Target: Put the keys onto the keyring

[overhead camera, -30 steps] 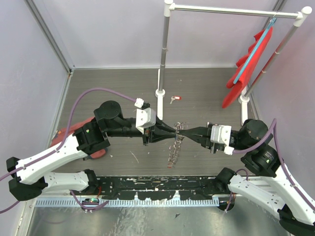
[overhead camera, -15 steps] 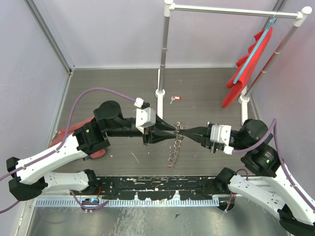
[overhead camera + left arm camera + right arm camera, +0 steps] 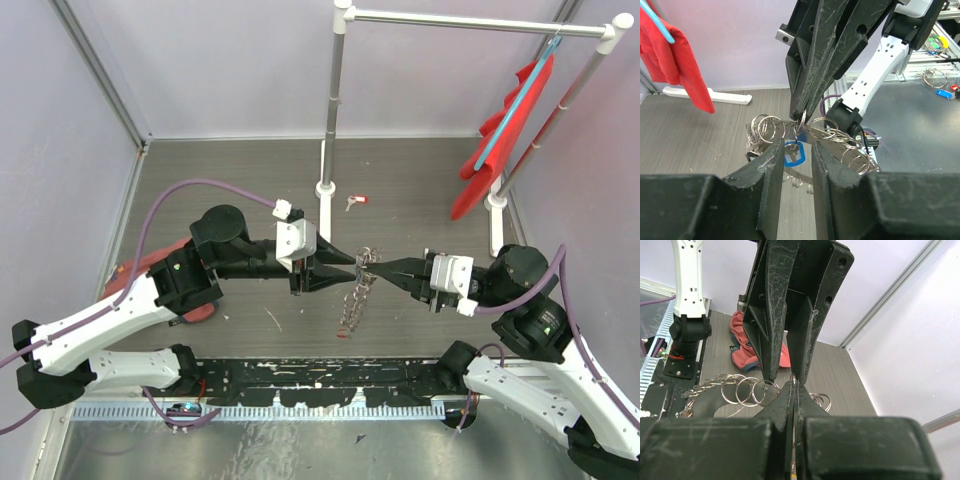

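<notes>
Far out to the left of the left pincer [image 3: 348, 268], under that arm's elbow: a crumpled red cloth [image 3: 150, 262] on the grey table [image 3: 230, 180].

Left pincer: held level above the table, pointing right. Its fingers [image 3: 767, 170] are spread, with a clear gap between them. In its wrist view a blue-tagged key [image 3: 794, 152] hangs in that gap, just past the tips. Neither finger is seen touching it.

Between the two pincers: the keyring [image 3: 352, 298], a string of silvery wire loops. Its upper end sits at the pincer tips. The rest hangs down from there toward the near edge of the table. Cannot tell whether the lower end rests on the surface. In the left wrist view the loops fan out to both sides of the right pincer's tips.

Right pincer [image 3: 385, 268]: pointing left, nose to nose with the left pincer and almost meeting it. Its fingers [image 3: 785, 405] are pressed together, pinching one wire loop of the keyring at the very tips. The blue-tagged key hangs just under that pinch. Cannot tell whether it is threaded on the loop.

Beyond both pincers, toward the back wall: a red-headed key [image 3: 356, 200] lies flat on the table. It is just right of the foot of the rack post [image 3: 335, 100] and well apart from the keyring.

Far to the right of the right pincer, and higher: a red garment [image 3: 505, 130] on a blue hanger [image 3: 520, 95], hung from the rack's top bar.
</notes>
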Robot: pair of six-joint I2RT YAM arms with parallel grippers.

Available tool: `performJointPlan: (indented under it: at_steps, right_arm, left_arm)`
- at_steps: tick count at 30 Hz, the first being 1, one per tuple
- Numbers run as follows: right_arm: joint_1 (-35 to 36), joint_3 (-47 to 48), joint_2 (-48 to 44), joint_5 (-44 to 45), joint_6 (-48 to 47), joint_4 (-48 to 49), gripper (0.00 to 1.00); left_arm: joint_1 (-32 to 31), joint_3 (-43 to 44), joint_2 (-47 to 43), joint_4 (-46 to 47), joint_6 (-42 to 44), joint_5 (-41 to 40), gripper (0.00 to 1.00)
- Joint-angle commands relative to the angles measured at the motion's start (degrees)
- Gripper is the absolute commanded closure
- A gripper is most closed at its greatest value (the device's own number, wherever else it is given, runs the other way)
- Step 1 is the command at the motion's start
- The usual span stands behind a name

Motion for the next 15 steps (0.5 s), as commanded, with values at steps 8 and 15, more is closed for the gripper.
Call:
performJointPlan:
  at_steps: [8,15]
  right_arm:
    - [-0.02,2.44,0.31,-0.90,-0.57,2.19,0.99]
    - [0.05,2.64,0.74,-1.46,-0.56,2.32,0.99]
  left_arm:
    - [-0.13,-0.93,-1.54,1.08,0.59,-1.38,0.65]
    - [-0.18,-0.69,-0.41,2.02,-0.24,0.35,0.69]
